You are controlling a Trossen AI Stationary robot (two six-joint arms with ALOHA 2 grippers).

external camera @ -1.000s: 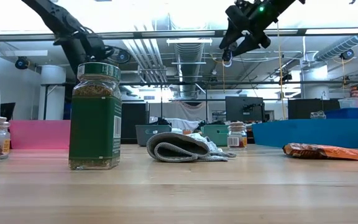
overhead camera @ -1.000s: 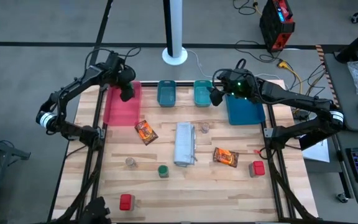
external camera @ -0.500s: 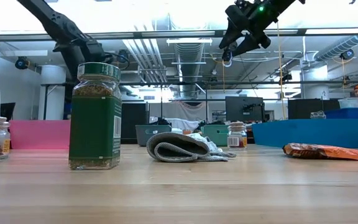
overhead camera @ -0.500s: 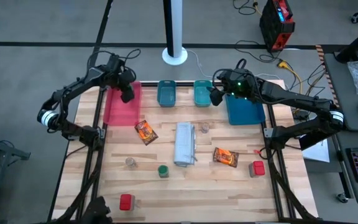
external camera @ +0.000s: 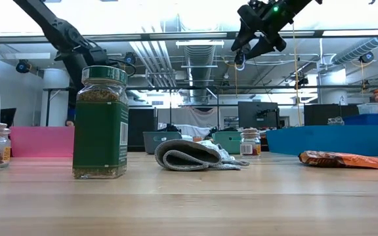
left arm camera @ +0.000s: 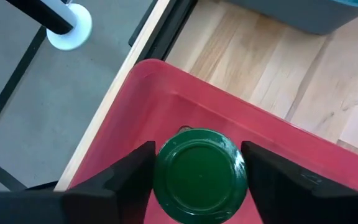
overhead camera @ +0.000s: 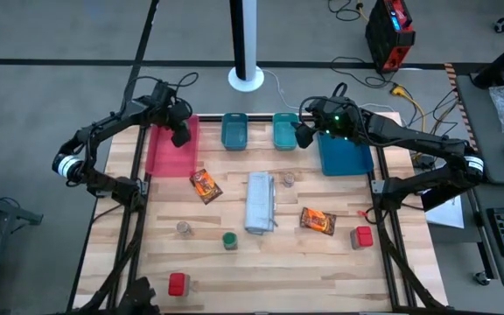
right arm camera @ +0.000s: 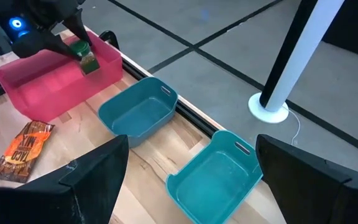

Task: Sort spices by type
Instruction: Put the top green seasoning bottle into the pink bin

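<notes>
Pink plastic fills part of the left wrist view: the pink tray (left arm camera: 185, 106) is seen below the left gripper (left arm camera: 197, 177), and a green-lidded jar (left arm camera: 199, 174) is seen between its two fingers, above the tray's far end. Whether the fingers press on the jar or have let it go cannot be told.

The right gripper (overhead camera: 302, 136) is held in the air over the second teal tray (overhead camera: 285, 131), with its fingers spread wide and nothing between them; the blue tray (overhead camera: 344, 156) is just beside it.

On the wooden table (overhead camera: 234, 271) the other spices are found: two orange-red packets (overhead camera: 205, 185) (overhead camera: 318, 220), one on each side of the folded grey-white bundle (overhead camera: 260, 202), another green-lidded jar (overhead camera: 229, 240), two pale-lidded jars (overhead camera: 183, 228) (overhead camera: 288, 179), and two red boxes (overhead camera: 178, 283) (overhead camera: 362, 236) near the front edge and the right edge.
</notes>
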